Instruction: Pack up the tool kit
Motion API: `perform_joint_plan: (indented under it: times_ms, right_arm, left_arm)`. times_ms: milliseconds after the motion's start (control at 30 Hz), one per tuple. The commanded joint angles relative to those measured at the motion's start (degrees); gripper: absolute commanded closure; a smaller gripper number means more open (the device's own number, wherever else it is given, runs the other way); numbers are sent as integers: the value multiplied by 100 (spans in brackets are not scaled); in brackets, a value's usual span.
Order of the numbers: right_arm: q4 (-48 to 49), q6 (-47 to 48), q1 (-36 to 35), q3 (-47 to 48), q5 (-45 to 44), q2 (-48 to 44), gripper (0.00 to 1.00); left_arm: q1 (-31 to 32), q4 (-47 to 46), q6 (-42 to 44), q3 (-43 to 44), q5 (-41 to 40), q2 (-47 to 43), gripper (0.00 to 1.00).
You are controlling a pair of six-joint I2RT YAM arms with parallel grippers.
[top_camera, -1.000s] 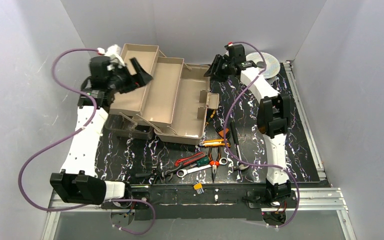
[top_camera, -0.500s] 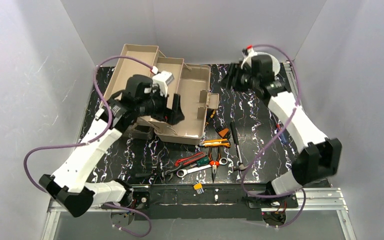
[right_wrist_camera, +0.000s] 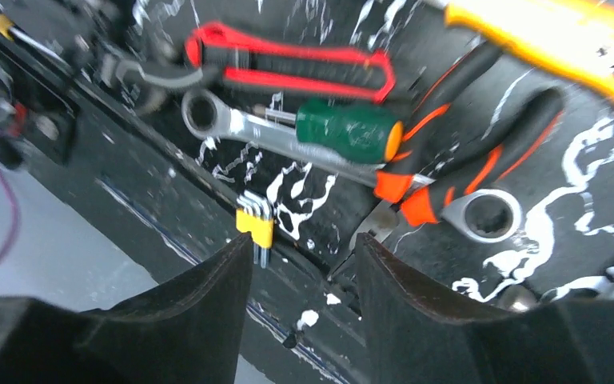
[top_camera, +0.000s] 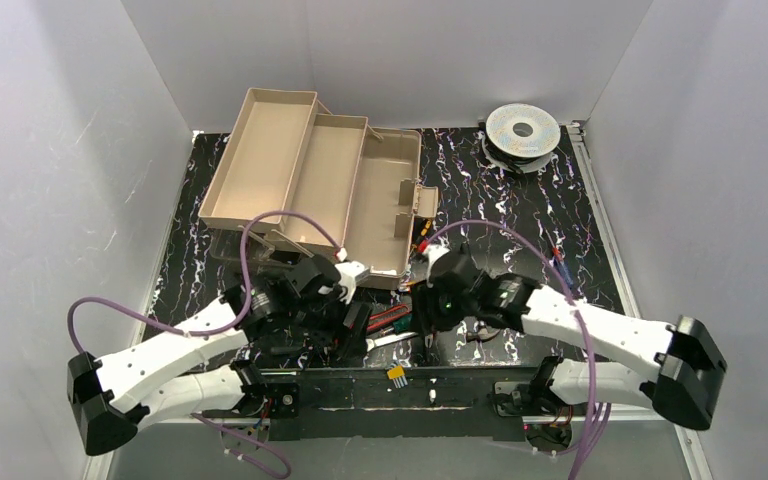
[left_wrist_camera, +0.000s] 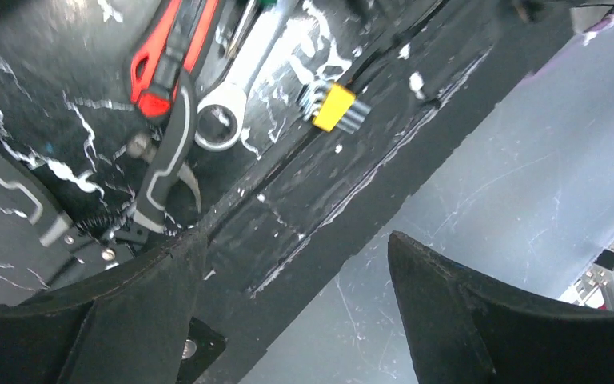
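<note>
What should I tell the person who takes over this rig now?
Left tool: open, empty, low over the near edge of the table.
Right tool: open, empty, near the yellow hex key set.
Toolbox: open at far left, trays folded out, no tool seen inside.
On the table by the arms: red cutter, green screwdriver, wrench, orange-black pliers, yellow knife.
Done: box open. Left: pick up each tool, pack it, close the box.
</note>
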State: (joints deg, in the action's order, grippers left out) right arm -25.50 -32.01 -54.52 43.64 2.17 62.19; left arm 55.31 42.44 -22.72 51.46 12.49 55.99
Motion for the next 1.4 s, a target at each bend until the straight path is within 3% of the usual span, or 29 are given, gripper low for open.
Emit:
perform_joint_plan:
  times_ms: [0, 100, 233, 433, 567, 733, 1100, 1367]
  right_arm:
    - [87, -617, -823, -81, -709, 663, 45]
    - [466, -598, -1025, -12, -559, 1235, 47]
    - [280, -504, -1052, 408, -782, 2104, 48]
    - [-524, -850, -917, 812, -2129, 2934, 55]
    - [-314, -545, -131, 813, -2168, 3080, 56]
    - [82, -40, 572, 1007, -1983, 3170, 56]
    - [173, 350, 1824, 1778, -1380, 3307, 56]
    - [-459, 799, 2019, 2133, -1444, 2376, 41]
  left_arm:
    - [33, -419, -743, -870, -104, -548, 19]
    - [33, -754, -1015, -1465, -256, -643, 21]
    - [33, -1115, -1230, -1959, -700, -508, 21]
    - [33, -2002, -1513, -2389, -1551, 463, 23]
    - [41, -2469, -1153, -2147, -2460, 1501, 27]
    - [40, -2634, -766, -1208, -3248, 2775, 28]
    - [-269, -3907, -392, 29, -2443, 4105, 29]
    - [-275, -4046, -10, 322, -1516, 3559, 29]
